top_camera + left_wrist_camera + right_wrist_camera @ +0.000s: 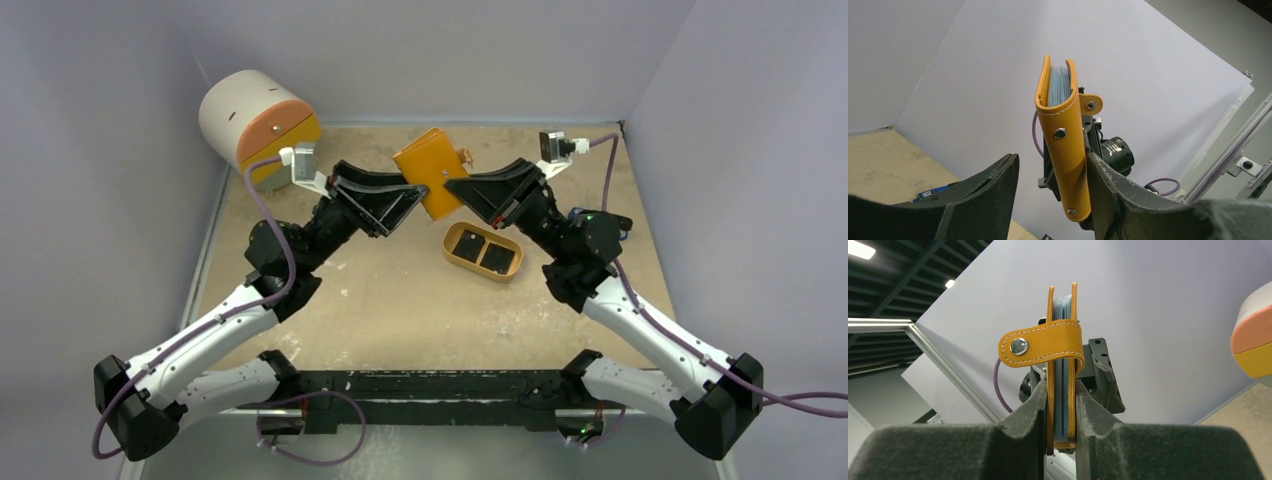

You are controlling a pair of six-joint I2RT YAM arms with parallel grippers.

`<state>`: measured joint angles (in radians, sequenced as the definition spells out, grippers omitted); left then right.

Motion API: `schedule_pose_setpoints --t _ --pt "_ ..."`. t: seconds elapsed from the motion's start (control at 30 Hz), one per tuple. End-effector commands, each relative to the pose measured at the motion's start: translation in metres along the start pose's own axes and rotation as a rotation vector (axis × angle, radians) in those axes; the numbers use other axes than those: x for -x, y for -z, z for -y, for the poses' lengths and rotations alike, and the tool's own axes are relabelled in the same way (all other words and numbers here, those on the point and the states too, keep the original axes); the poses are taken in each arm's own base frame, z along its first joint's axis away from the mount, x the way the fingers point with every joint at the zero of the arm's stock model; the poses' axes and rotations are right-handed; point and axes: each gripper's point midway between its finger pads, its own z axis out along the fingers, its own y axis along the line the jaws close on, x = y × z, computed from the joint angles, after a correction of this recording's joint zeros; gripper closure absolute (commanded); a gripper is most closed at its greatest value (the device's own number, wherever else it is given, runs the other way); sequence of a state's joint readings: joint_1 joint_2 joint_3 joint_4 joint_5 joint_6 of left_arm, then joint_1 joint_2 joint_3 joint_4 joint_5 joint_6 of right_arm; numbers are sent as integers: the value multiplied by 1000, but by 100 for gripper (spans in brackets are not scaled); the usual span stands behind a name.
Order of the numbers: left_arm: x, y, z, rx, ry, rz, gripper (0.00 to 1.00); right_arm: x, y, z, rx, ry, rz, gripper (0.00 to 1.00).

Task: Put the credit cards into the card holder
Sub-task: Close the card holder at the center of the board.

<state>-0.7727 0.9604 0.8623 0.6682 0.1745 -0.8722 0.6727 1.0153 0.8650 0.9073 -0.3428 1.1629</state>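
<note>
1. Your right gripper (pixel 1062 397) is closed tight on the card holder (pixel 1062 340), with one finger on each cover. It holds the holder upright above the counter (pixel 400 300), toward the far edge.
2. Your left gripper (pixel 1052 162) is spread wide. The holder touches one finger and the other stands well apart.
3. Two credit cards (pixel 468 243) lie side by side in the orange oval tray (pixel 449 250), mid-counter and nearer the right edge.

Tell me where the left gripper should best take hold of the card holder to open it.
Probably one cover alone, at the open edge where the card holder gapes and the blue-grey sleeves show. The snap tab hangs unfastened and the right gripper clamps both covers, so the left gripper should come from that open edge, one finger slipped inside.
</note>
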Motion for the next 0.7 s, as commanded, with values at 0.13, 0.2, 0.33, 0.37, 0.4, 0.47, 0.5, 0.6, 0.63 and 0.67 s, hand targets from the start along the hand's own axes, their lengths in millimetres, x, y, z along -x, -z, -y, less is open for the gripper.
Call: schedule_pose_setpoints --t 0.13,0.2,0.33,0.37,0.4,0.47,0.5,0.6,0.63,0.67 --pt "24 -14 41 -140 28 72 54 14 -3 -25 79 9 74 100" --pt "21 -16 43 -150 34 63 60 12 -4 -25 80 9 70 100" --pt "13 -18 44 -158 42 39 75 9 -5 -24 74 8 60 100" --pt "12 -18 43 -151 42 35 91 9 -4 -23 70 8 59 100" --pt "11 -18 41 -140 42 31 100 9 -3 -23 65 10 59 100" --pt "10 -16 33 -95 41 32 100 7 -1 -20 36 21 47 100" --pt "11 -15 29 -68 39 33 100 6 1 -17 6 34 34 88" --pt "13 -5 8 83 29 22 100 6 17 -12 -128 118 -4 50" --pt "12 0 -2 155 22 7 100 9 24 -7 -193 157 -8 45" --pt "14 4 -11 228 11 -6 100 10 34 -2 -256 196 -19 41"
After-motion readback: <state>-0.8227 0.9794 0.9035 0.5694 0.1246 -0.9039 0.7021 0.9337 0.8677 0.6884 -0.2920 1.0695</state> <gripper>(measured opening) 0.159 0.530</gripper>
